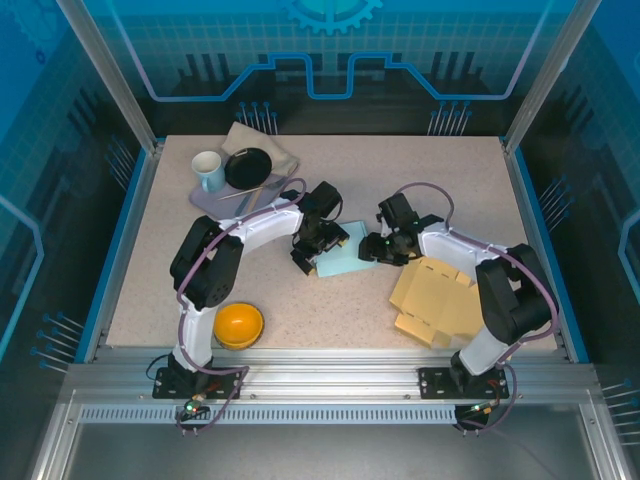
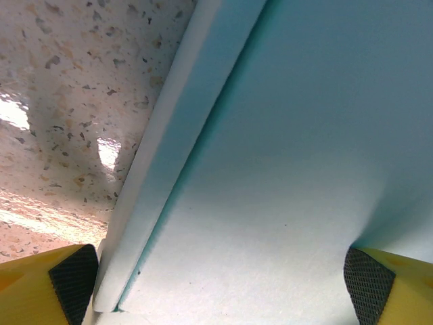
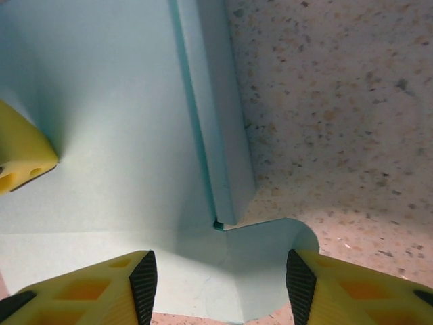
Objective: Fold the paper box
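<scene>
Paper box (image 1: pixel 341 263) lies between both grippers, mid-table.
Table (image 1: pixel 450 180): the box rests flat on it, one side wall folded up. Left gripper (image 2: pixel 222 281): jaws fully spread, nothing clasped; box panel and raised wall lie directly beneath, between the fingers. Right gripper (image 3: pixel 220 284): jaws about half apart, no grip seen; rounded corner flap lies beneath, between the fingertips, raised wall just ahead.

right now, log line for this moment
left gripper: open, over light blue paper box | right gripper: open, over its corner flap | side wall: folded
</scene>
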Action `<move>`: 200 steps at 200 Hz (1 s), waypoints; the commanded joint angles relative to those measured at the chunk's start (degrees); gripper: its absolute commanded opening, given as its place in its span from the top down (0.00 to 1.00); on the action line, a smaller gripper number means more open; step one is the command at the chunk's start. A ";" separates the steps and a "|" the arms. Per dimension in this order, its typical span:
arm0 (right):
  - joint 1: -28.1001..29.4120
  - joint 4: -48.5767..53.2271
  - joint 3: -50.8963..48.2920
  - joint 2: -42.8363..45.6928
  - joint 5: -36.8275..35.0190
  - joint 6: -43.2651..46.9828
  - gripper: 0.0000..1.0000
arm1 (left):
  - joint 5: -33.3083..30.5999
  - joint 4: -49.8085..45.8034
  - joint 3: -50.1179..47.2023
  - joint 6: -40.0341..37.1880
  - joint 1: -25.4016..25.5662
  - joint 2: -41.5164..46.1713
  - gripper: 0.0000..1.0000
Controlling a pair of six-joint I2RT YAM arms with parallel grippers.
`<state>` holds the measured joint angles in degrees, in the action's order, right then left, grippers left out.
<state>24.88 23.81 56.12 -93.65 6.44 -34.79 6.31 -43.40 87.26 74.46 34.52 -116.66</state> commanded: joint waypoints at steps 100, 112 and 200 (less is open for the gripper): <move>0.96 -0.56 1.51 -1.30 10.10 -4.29 0.46 | -2.35 -4.59 -1.66 -0.85 -0.91 -0.45 0.03; 1.04 0.13 1.58 -0.97 8.70 -3.83 0.46 | -2.31 -4.65 -1.64 -0.84 -0.86 -0.57 0.04; 1.06 -2.33 -3.14 0.39 7.38 -3.21 0.56 | -2.53 -3.98 -2.76 -0.62 -1.15 -0.85 0.03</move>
<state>24.88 21.74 54.43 -94.83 13.28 -37.91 5.87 -44.03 87.20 73.32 34.06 -116.62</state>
